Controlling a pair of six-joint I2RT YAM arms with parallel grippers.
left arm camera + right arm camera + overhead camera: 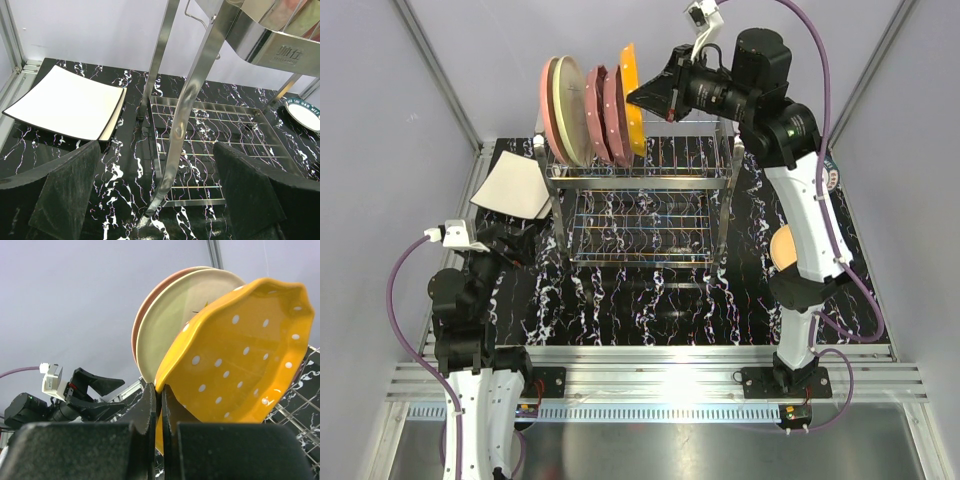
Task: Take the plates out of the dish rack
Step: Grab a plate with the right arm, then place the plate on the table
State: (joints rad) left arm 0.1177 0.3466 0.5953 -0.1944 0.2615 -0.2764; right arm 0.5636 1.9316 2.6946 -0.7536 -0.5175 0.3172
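While the left gripper (515,240) sits spread and empty at lower left, the right gripper (160,400) pinches the rim of the standing orange plate (240,360), rightmost in the dish rack (640,205)

The left end effector (155,150) hangs with its fingers spread wide above the black marbled bench (125,175), facing the dish rack (192,95) leg. A squarish white plate (67,102) lies flat near the bench's left edge, and a teal-rimmed plate (304,114) lies near the right edge.
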